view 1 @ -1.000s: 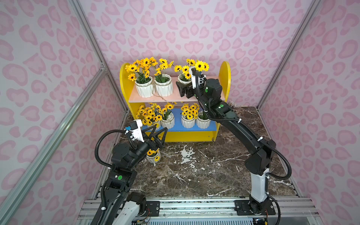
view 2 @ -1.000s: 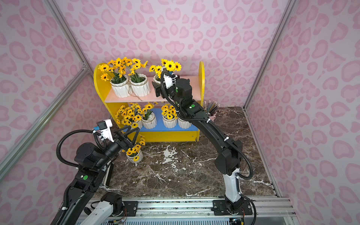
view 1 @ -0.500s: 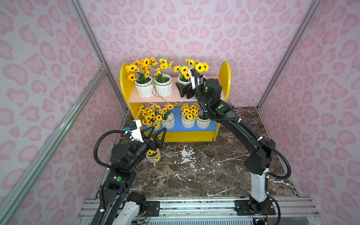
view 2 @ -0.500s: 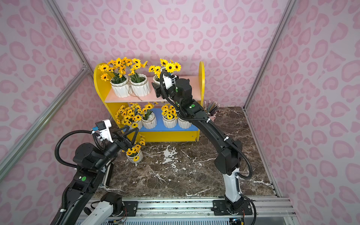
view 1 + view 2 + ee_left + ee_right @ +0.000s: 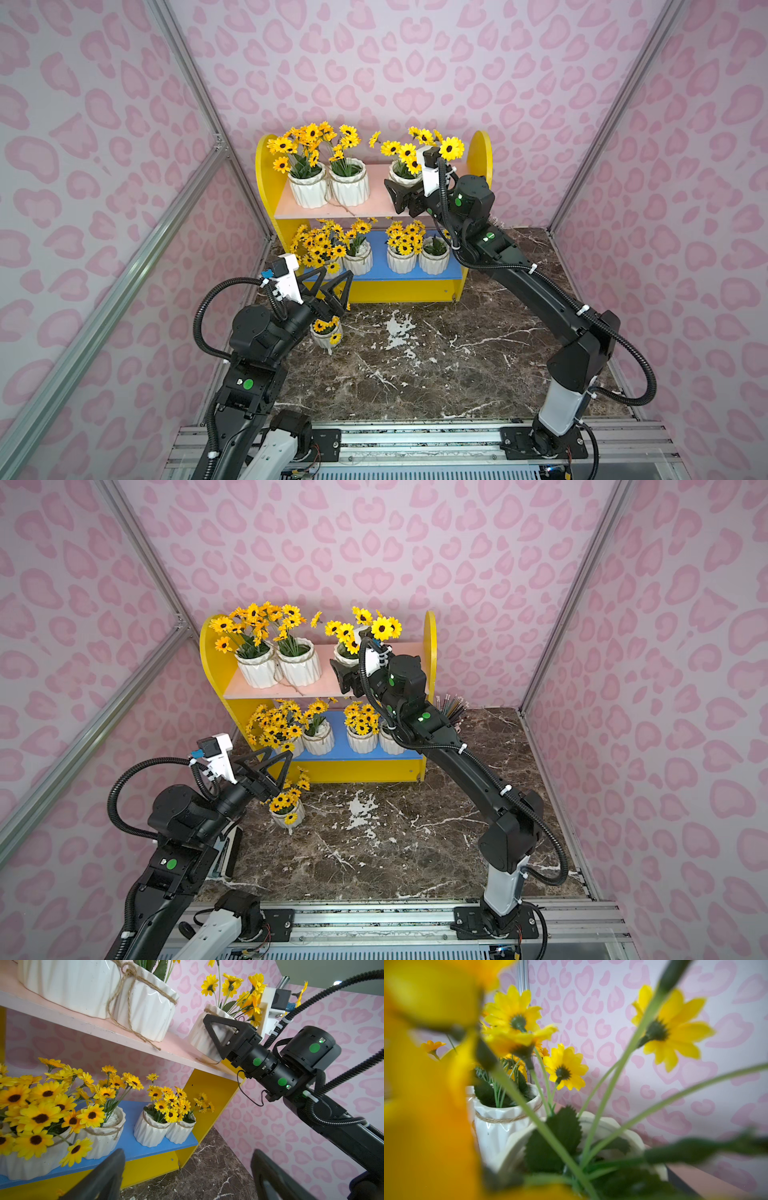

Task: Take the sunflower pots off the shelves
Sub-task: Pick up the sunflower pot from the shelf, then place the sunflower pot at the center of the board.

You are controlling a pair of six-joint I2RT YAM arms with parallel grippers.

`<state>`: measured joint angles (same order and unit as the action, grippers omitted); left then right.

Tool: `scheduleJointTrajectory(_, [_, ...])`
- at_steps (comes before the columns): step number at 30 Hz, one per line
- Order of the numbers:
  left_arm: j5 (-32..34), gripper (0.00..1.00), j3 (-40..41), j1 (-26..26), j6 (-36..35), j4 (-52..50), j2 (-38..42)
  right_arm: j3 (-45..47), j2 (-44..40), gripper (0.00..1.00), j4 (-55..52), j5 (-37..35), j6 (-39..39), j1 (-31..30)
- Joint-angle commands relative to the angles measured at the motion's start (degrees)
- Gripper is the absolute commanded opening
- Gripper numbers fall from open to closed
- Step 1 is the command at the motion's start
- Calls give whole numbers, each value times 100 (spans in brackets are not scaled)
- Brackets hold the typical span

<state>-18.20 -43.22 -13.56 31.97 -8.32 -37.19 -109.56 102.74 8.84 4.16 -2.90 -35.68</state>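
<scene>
eight sunflower pots (image 5: 349, 191) are in sight, and seven of them sit on the shelves (image 5: 262, 174) at the centre of both top views. at the lower left of the frame my left gripper (image 5: 334, 282) hangs with its jaws spread wide and nothing between them. it is high above the floor pot (image 5: 326, 337), which stands upright on the marble floor (image 5: 436, 365) in front of the shelves' left end. further right, the blue lower board (image 5: 456, 272) carries four pots (image 5: 401, 262) in a row. the pink upper board (image 5: 376, 183) carries two pots (image 5: 307, 193) just beside each other at its left end. right of them on that same board stands a third pot (image 5: 401, 178), and my right gripper (image 5: 397, 191) is at it. in the left wrist view one black finger (image 5: 220, 1034) lies across the pot's near side and the other is hidden behind it. so i cannot tell whether i am squeezing the pot or only straddling it. my right wrist view is mostly blurred petals and stems. at the right of a top view, a bunch of pencils (image 5: 451, 708) shows just past the shelves' right panel.
</scene>
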Motion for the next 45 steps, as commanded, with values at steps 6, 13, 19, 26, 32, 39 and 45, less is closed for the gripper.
scheduleJointTrajectory(6, [43, 97, -127, -3, -37, -49, -86, 717, -682, 0, 1094, 95, -77, -153])
scheduleJointTrajectory(13, [114, 97, -132, 5, -116, -109, -52, 1240, -1051, 0, 1287, 41, -167, -307])
scheduleJointTrajectory(19, [115, 97, -202, 7, -121, -100, -117, 1515, -1274, 0, 1351, 20, -255, -417])
scheduleJointTrajectory(26, [391, 97, -108, 11, -155, -218, 8, 2511, -1961, 0, 1606, -161, -394, -833])
scheduleJointTrajectory(32, [965, 97, 373, 5, 14, -312, 297, 4421, -2834, 0, 2369, -411, -513, -1516])
scheduleJointTrajectory(39, [1619, 96, 998, 5, 325, -454, 896, 6325, -3183, 0, 3290, -665, -249, -1959])
scheduleJointTrajectory(45, [1851, 96, 1205, 11, 354, -604, 1278, 7205, -2478, 0, 4761, -432, -23, -2030])
